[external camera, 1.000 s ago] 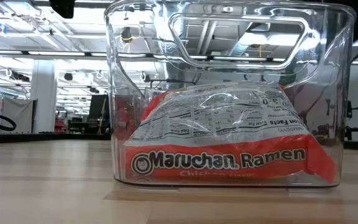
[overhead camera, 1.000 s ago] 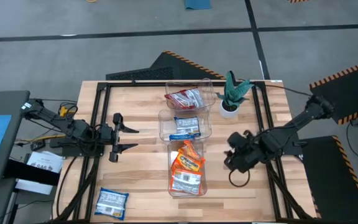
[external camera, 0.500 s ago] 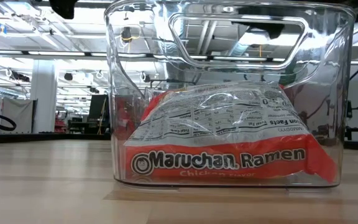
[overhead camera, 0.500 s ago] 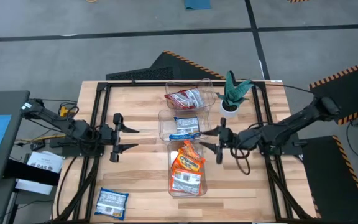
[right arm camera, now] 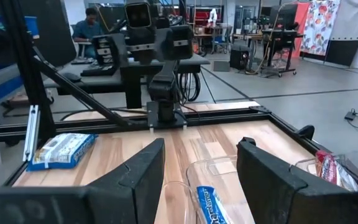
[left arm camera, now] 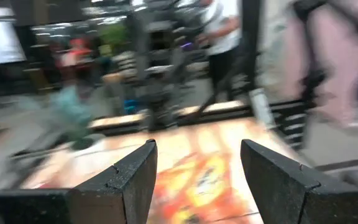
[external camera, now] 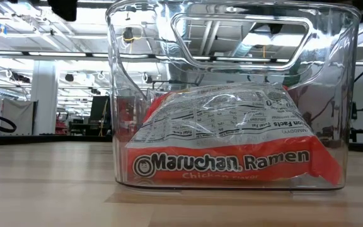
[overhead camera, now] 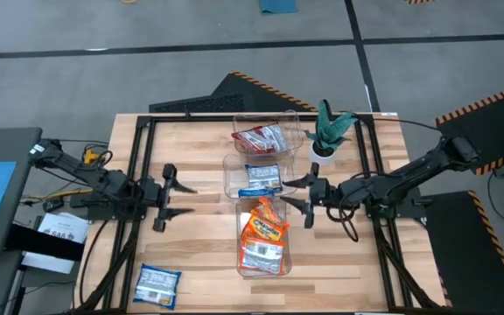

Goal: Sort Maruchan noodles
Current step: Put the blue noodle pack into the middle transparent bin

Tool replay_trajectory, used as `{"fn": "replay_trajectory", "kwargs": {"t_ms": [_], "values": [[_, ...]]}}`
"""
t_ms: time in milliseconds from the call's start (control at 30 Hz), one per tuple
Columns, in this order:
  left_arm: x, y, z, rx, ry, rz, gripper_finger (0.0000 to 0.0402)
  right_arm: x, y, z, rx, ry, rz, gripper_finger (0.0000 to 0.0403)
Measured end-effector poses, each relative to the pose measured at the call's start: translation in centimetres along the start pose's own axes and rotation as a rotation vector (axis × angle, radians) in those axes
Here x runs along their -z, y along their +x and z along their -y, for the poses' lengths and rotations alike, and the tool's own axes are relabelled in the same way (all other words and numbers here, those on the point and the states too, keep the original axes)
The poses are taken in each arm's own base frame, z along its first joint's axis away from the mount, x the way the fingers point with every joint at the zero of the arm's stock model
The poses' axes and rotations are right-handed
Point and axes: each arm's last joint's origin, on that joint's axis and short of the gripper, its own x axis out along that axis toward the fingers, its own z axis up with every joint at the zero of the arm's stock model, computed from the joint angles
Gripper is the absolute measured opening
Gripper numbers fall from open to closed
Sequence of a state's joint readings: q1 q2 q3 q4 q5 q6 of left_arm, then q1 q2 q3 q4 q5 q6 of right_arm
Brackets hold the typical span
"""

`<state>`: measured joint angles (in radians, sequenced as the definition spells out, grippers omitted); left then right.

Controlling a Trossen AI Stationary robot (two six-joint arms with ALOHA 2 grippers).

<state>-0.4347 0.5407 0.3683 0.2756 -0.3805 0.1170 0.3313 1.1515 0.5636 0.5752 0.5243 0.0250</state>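
Note:
Three clear bins stand in a row down the table's middle. The far bin holds a red packet (overhead camera: 260, 138), the middle bin a blue-and-white packet (overhead camera: 261, 179), and the near bin orange packets (overhead camera: 263, 236) (external camera: 232, 157). A loose blue-and-white packet (overhead camera: 157, 284) (right arm camera: 61, 149) lies flat near the table's near left corner. My left gripper (overhead camera: 180, 199) (left arm camera: 197, 180) is open above the wood left of the bins. My right gripper (overhead camera: 297, 194) (right arm camera: 201, 180) is open just right of the middle and near bins, pointing at them. Neither touches anything.
A small white pot with a green plant (overhead camera: 326, 131) stands right of the far bin. A black frame (overhead camera: 138, 131) runs round the table top. Bare wood lies between the left gripper and the bins and along the near edge. People show in the room beyond.
My right arm has unfolded from the table's right side and swung its open gripper toward the left, up to the bins; over the last half second it has stayed there. My left gripper has shifted slightly, and its wrist view is blurred.

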Motion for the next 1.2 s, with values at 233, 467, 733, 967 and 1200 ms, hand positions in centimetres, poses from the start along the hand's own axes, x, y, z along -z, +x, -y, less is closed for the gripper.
{"fn": "replay_trajectory", "kwargs": {"t_ms": [233, 467, 733, 967, 1200], "values": [[-0.4, 1.9, 2.1, 0.25, -0.069, -0.118, 0.0216, 0.0, 0.0, 0.0, -0.001, -0.001, 0.0, 0.0218], [-1.1, 4.1, 6.2, 0.345, -0.11, -0.66, 0.0216, 0.3, 0.0, 0.0, -0.001, -0.014, -0.025, 0.0218], [-0.4, 6.6, 12.4, 0.417, -0.193, -1.152, 0.0216, 0.4, 0.0, 0.0, 0.0, -0.011, -0.039, 0.0218], [2.7, 8.0, 17.0, 0.442, -0.029, -1.366, 0.0216, 0.4, 0.0, 0.0, 0.0, 0.003, -0.04, 0.0218], [6.0, 6.8, 18.9, 0.444, 0.005, -1.594, 0.0216, 0.7, 0.0, 0.0, 0.002, -0.008, -0.061, 0.0218]]}}
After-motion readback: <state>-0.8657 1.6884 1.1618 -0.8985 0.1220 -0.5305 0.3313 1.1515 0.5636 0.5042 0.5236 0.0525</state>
